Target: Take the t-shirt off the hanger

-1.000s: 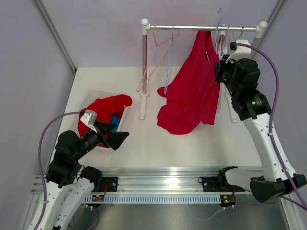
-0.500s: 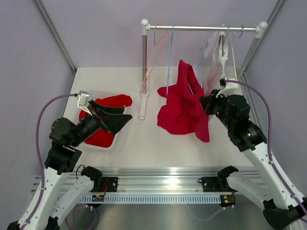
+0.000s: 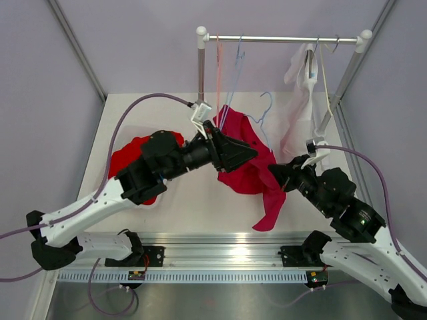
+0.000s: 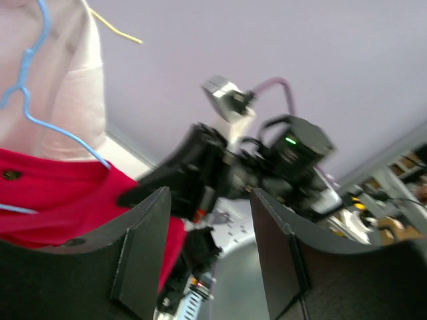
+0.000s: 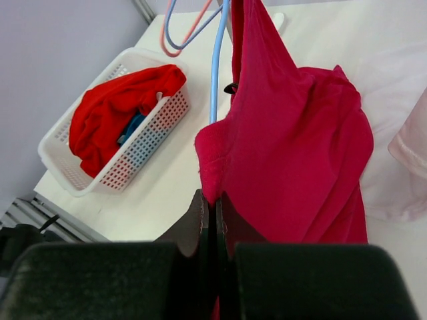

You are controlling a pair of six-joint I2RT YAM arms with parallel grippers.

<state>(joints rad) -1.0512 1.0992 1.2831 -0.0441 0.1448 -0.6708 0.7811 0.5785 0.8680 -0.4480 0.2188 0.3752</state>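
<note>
Two arms: both reach in over the middle of the table [image 3: 133,113] and meet at the shirt, so it's a bit crowded in there.
Left claw [image 4: 210,263]: about half open with nothing between the fingers. From overhead I see it sitting against the upper side of the red pile at frame centre.
Right claw [image 5: 215,200]: pinched tight on an edge of the shirt, with cloth running straight into the closed fingers.
T-shirt [image 3: 250,175]: red and bunched up just right of centre, with one tail drooping toward the bottom of the frame beside the right claw.
Hanger [image 3: 265,100]: light blue wire. Its hook pokes up out of the top of the shirt, below the rail, and doesn't look hooked on it.
Rail [image 3: 280,39]: runs across the top of the frame, with spare hangers [image 3: 235,67] near its left end and a pale pink garment [image 3: 297,93] hanging on the right.
Basket [image 5: 157,140]: white, in the upper left of the right wrist view, with red and blue clothes inside.
</note>
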